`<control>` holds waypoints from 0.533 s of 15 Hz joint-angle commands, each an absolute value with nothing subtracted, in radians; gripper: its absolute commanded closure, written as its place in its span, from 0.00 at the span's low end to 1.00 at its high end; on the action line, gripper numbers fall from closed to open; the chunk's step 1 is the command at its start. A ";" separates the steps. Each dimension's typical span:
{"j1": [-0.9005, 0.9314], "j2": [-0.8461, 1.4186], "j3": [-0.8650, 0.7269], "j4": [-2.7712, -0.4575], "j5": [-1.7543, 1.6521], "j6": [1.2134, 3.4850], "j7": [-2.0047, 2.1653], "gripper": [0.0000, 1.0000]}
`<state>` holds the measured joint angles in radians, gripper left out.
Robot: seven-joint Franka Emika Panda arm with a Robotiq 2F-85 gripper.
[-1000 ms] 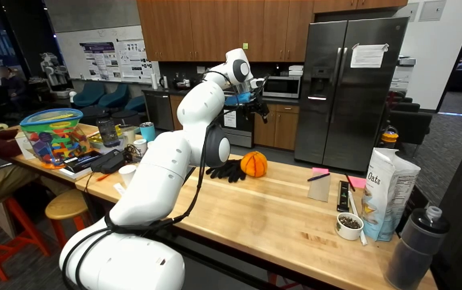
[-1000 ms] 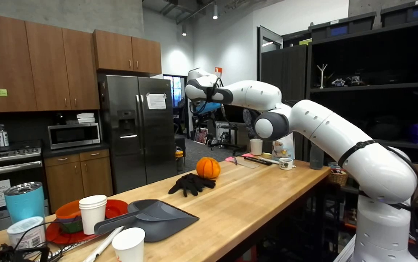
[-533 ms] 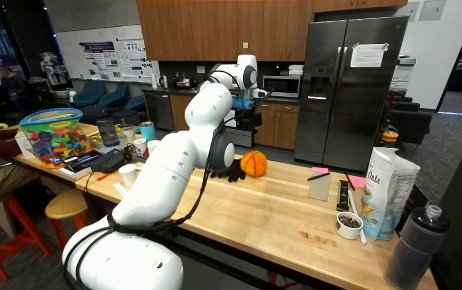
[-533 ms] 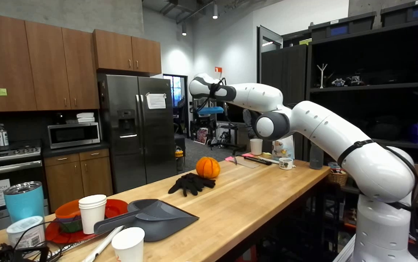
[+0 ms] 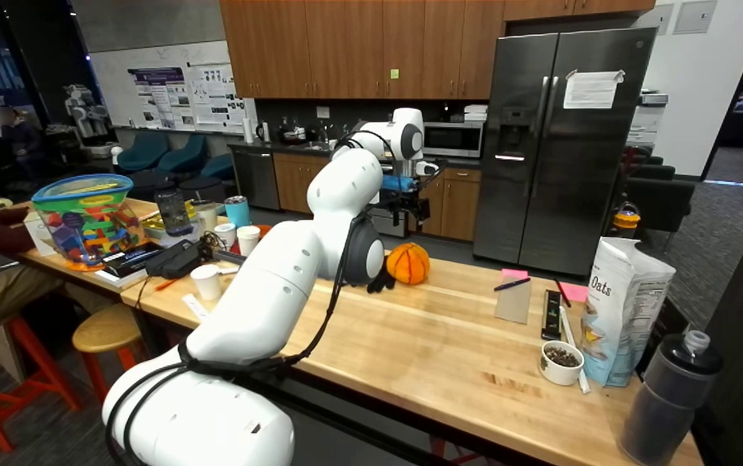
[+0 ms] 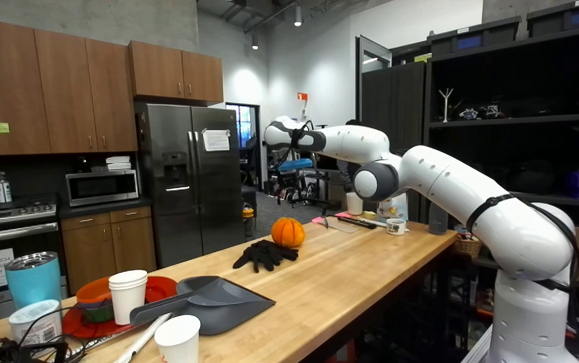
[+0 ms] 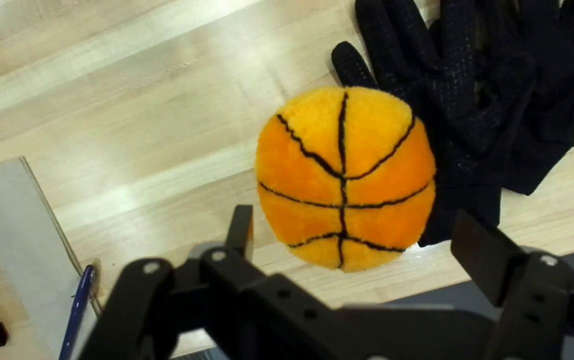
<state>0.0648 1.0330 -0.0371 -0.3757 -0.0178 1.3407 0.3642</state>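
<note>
Gripper (image 7: 358,242) spread wide, holding nothing, above plush ball (image 7: 344,180), which sits on table (image 7: 167,100) touching black gloves (image 7: 467,100). Probably light, soft, grippy, not fragile; best squeezed across its middle.

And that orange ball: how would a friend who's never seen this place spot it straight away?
Find the big dark fridge, then the long wooden table standing before it. Near the table's fridge-side edge, beneath the robot's open gripper, sits the orange ball, right next to some black gloves. Unlike those flat gloves, it's round and fuzzy, with black basketball-style lines.
</note>
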 commanded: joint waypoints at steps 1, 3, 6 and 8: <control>0.080 1.058 -0.063 -0.349 -0.047 1.318 0.382 0.00; 0.087 1.069 -0.073 -0.348 -0.063 1.318 0.388 0.00; 0.110 1.089 -0.115 -0.345 -0.123 1.330 0.410 0.00; 0.122 1.097 -0.137 -0.349 -0.160 1.327 0.413 0.00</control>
